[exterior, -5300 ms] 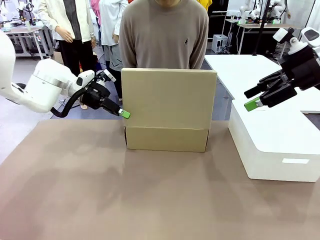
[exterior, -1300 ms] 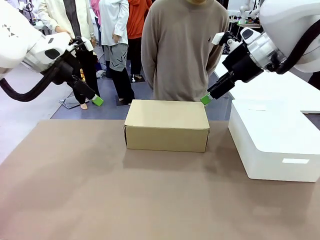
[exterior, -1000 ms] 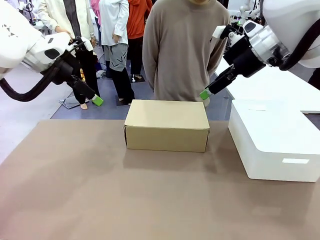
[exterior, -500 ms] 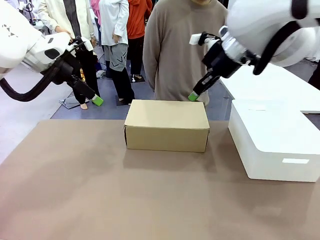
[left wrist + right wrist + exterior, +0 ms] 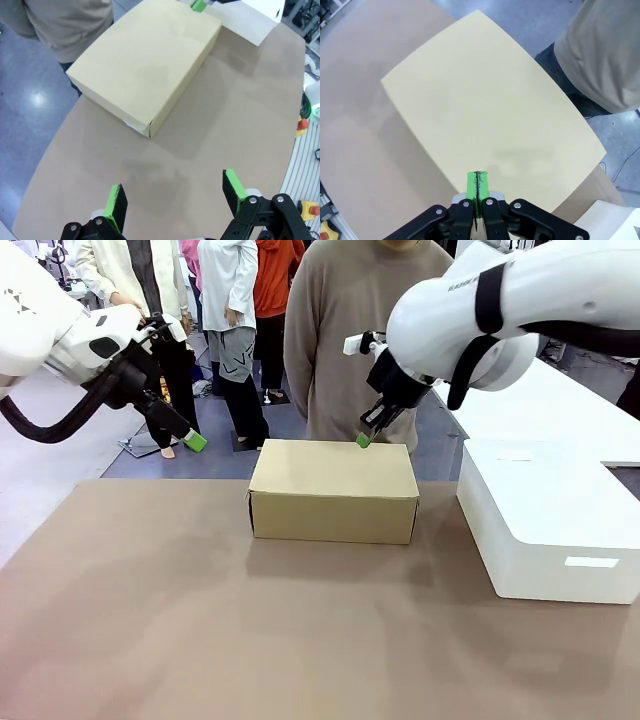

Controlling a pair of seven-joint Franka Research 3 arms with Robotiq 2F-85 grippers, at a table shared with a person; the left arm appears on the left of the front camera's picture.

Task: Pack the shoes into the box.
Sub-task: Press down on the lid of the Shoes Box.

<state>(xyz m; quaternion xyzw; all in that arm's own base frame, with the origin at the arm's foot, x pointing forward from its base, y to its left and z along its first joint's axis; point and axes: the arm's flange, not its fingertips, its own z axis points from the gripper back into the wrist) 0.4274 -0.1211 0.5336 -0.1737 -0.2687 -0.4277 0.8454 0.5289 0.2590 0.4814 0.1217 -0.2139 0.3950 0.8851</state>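
My right gripper has its two green pads pressed tight together, with nothing between them. Its tip is right over the far right part of the lid of the box, but well above it and not touching. In my right wrist view, that gripper slants down at the flat tan lid.

The box sits at the far edge of the table, with its lid down. Its long side runs left to right. I see no shoes, so I guess they are inside. A person stands just past the far side of the box.

My left gripper hangs in the air, off to the far left of the box and well apart from it. So my right arm is the nearer one.

My left wrist view shows my left pads spread wide and holding nothing. It also shows a little white paper peeking out at a bottom corner of the box.
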